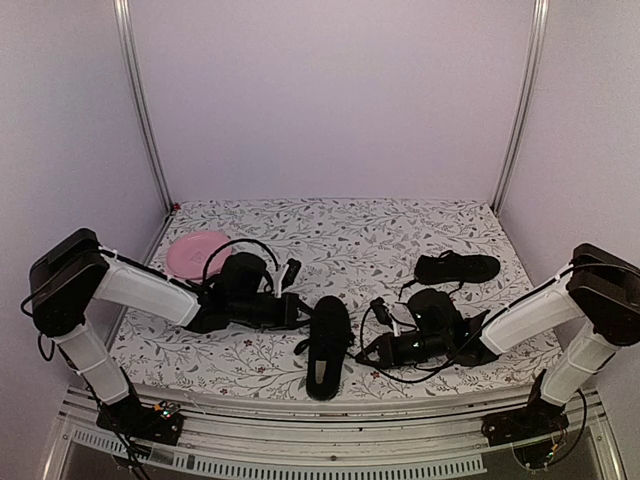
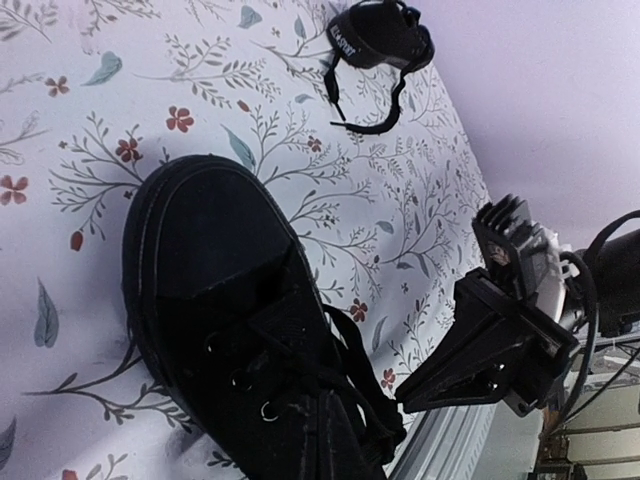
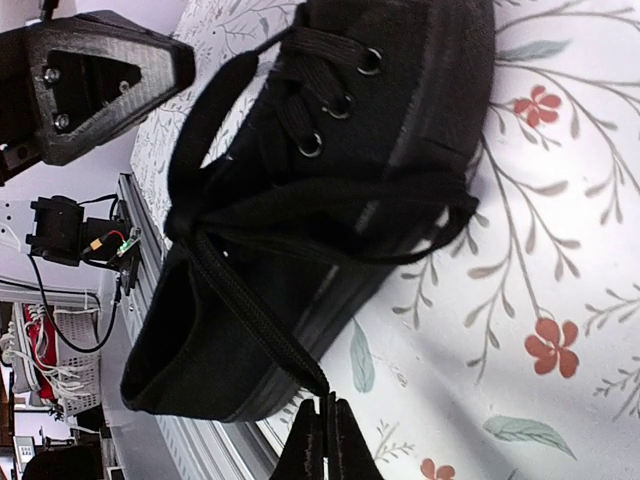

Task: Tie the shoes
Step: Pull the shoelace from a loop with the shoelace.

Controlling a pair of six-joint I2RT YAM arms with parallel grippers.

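My right gripper has its fingers pressed together on a lace of the near shoe; only my right wrist view shows that pinch. My left gripper is closed too, just beside that shoe, but no view shows whether it pinches anything. Only the overhead view takes in the pink plate at far left, and it shows the other shoe lying well apart.

A pink plate lies at the far left corner of the floral-patterned table.
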